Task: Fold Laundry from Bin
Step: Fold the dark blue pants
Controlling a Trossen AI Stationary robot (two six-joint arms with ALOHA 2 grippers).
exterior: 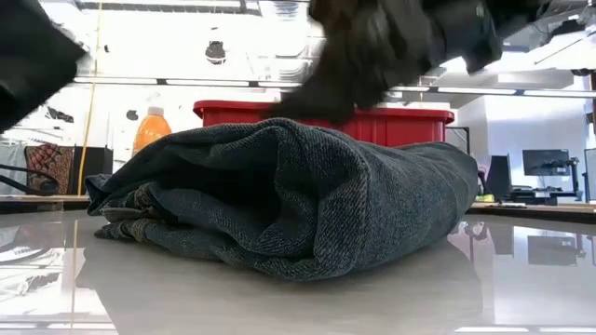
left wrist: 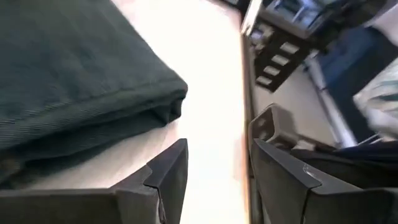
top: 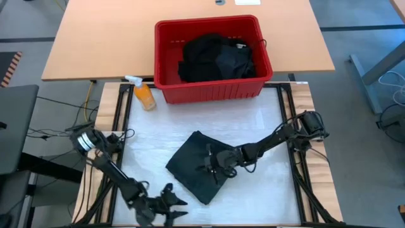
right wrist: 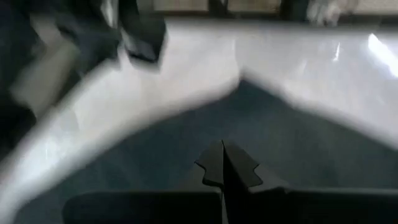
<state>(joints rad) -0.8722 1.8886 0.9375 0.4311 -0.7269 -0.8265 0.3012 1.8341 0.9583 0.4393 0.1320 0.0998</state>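
Two dark jointed arms, black angular left pincer (left wrist: 214, 180) fingers, black wrist housings, thin black cables

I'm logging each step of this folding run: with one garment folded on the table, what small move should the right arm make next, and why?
Probably lift the right gripper straight up off the folded garment. Its fingers look shut with no cloth between them, the bundle already lies compact on the table, and more laundry waits in the bin. The left gripper sits open near the front edge.
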